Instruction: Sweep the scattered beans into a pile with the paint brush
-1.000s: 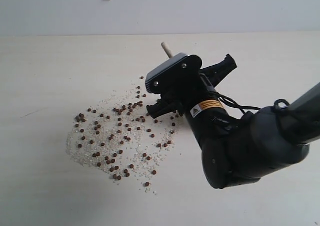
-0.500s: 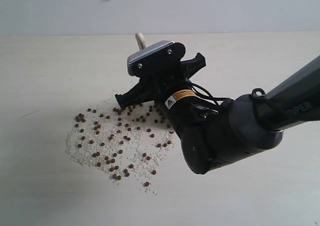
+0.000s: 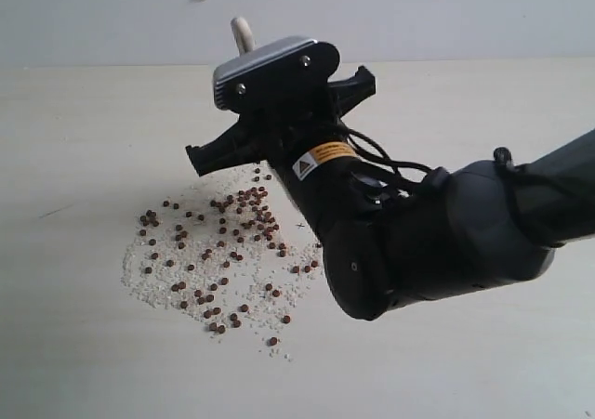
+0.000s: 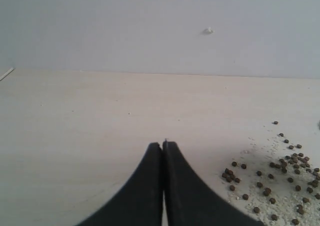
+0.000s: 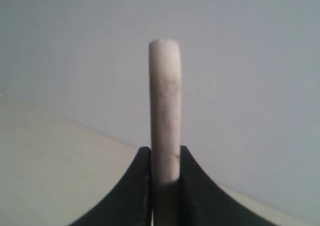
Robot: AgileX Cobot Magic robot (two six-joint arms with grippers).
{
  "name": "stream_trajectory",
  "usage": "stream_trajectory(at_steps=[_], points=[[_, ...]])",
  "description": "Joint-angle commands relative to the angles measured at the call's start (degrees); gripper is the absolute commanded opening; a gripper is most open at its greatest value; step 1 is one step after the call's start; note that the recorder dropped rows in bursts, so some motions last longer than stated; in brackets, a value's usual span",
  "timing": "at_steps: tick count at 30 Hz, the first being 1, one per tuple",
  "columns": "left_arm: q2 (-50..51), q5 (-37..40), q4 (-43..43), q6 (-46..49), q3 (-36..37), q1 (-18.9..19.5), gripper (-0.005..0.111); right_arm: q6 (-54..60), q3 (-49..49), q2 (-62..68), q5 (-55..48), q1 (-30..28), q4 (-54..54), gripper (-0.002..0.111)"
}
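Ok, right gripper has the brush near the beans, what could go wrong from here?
1. The arm hides the bristles in the exterior view, so contact with the beans can't be checked.
2. The right gripper pinches only the paint brush handle; it may twist under sweeping pressure.
3. The beans are small and loose; a fast stroke may scatter them wider.

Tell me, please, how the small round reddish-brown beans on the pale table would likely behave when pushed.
Being round on a smooth pale table, the small reddish-brown beans will probably roll and stray rather than slide together. They look tiny and light, so gentle pushes should suffice.
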State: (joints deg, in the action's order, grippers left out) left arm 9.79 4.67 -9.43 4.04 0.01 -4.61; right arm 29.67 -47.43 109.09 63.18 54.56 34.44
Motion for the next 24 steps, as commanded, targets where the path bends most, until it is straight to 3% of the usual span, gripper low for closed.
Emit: stream_trajectory(at_steps=[1,6,15,20,24], points=[[-0.5,0.1,-0.5,0.0,0.0,0.1,0.000,10.9,-0.6,-2.1,4.3,-1.4,1.9,0.000],[-0.5,0.1,-0.5,0.0,0.0,0.1,0.000,10.2,-2.6,0.8,3.2,-8.5,-17.1,0.000],[-0.5,0.1,-0.5,0.0,0.0,0.1,0.000,-6.4,-15.3,10.4,-4.9,-20.4,-52.9,0.000],[-0.5,0.1,-0.5,0.0,0.0,0.1,0.000,-19.4,-27.1,17.2,-12.5,-24.3,-69.3,0.000],[-0.5,0.1,-0.5,0.0,0.0,0.1,0.000,-20.0,-33.0,21.8,-18.5,-24.7,-74.0,0.000]])
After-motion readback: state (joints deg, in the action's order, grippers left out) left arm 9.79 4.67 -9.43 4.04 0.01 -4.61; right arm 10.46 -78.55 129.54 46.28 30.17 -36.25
